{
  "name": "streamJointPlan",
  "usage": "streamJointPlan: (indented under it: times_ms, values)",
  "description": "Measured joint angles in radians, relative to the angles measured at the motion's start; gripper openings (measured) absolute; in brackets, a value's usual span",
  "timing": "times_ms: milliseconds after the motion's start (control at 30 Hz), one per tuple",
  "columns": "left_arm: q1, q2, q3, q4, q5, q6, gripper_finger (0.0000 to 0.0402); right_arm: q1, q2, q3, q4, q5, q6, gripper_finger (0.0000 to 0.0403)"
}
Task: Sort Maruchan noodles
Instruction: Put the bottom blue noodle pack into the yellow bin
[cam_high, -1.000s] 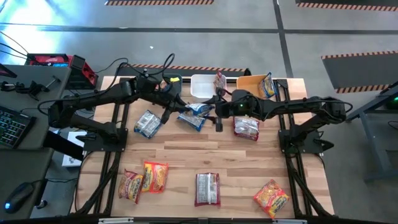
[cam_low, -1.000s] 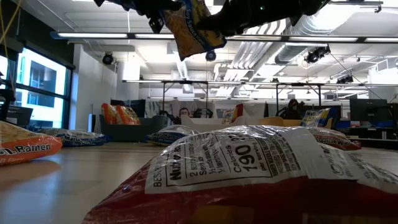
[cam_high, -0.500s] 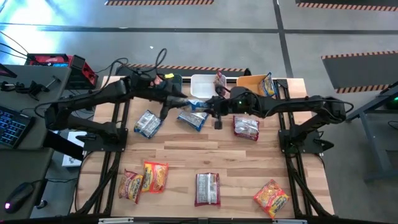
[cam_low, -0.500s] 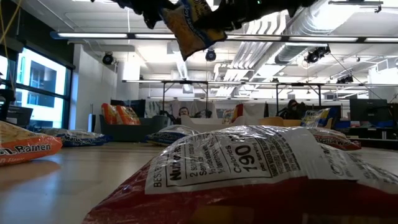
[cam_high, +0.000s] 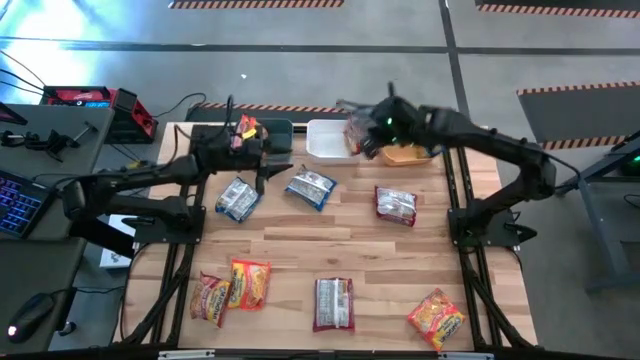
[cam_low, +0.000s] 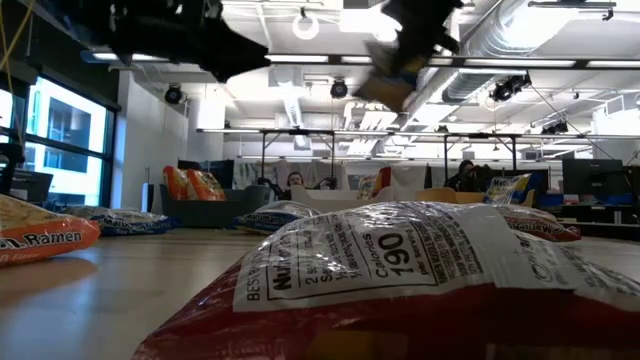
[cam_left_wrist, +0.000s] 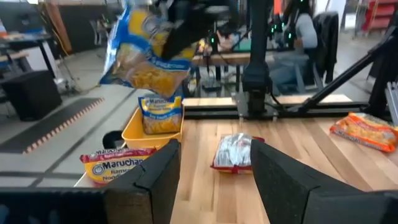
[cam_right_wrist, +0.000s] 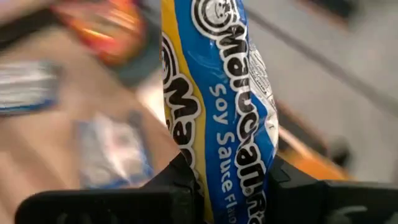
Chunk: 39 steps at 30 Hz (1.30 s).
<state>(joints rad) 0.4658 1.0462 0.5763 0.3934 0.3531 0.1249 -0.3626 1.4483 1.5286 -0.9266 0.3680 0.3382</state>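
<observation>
A yellow-blue Maruchan noodle packet (cam_left_wrist: 146, 46) hangs in the air over the orange bin (cam_high: 408, 155), with my right gripper (cam_right_wrist: 233, 180) shut on it at the table's far side. Another yellow-blue packet (cam_left_wrist: 160, 114) stands inside that bin. My left gripper (cam_left_wrist: 214, 180) is open with nothing between its fingers; it points level toward the bins from the far left (cam_high: 262, 168). Loose packets lie flat on the wood: two blue-white ones (cam_high: 238, 198) (cam_high: 312, 188), a white-maroon one (cam_high: 396, 205) and others near the front. My right gripper pinches one end edge (cam_right_wrist: 217, 168) of the yellow-blue packet between its two fingers. In the left wrist view the fingers come at its upper corner slanting down from above. The packet hangs tilted below them, lifted clear of table and bins.
A white bin (cam_high: 322, 140) with a red-labelled packet leaning in it and a dark bin (cam_high: 270, 130) stand along the far edge beside the orange one. Orange packets (cam_high: 250, 283) (cam_high: 437, 318) and a white-maroon one (cam_high: 333, 303) lie near the front edge. Bare wood lies mid-table.
Both grippers met at the yellow-blue packet in mid-air. My right gripper has taken hold of it, then risen and swung toward the far right, over the orange bin, turning as it went. My left gripper has let go, drawn back toward the table's left and sunk.
</observation>
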Motion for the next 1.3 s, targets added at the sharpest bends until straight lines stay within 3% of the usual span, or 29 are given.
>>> streamJointPlan:
  times_ms: [100,200,533,833,1300]
  values:
    - [0.0,0.0,-0.068,0.104,0.001,-0.019,0.0182,-0.119,0.0,0.005,-0.188,-0.009,0.107,0.0064]
    - [0.0,0.0,-0.103,0.162,0.001,-0.016,0.0182,-0.238,0.0,-0.049,-0.262,-0.058,0.157,0.0064]
    - [0.0,0.0,-0.104,0.182,0.003,0.007,0.0182,-0.57,0.002,-0.294,-0.167,-0.224,0.222,0.0064]
    - [0.0,0.0,-0.104,0.174,0.003,0.008,0.0182,-0.622,0.021,-0.348,-0.007,-0.208,0.206,0.0064]
    - [-0.001,0.0,-0.104,0.163,0.003,0.008,0.0181,-0.636,0.16,-0.349,-0.003,-0.206,0.204,0.0064]
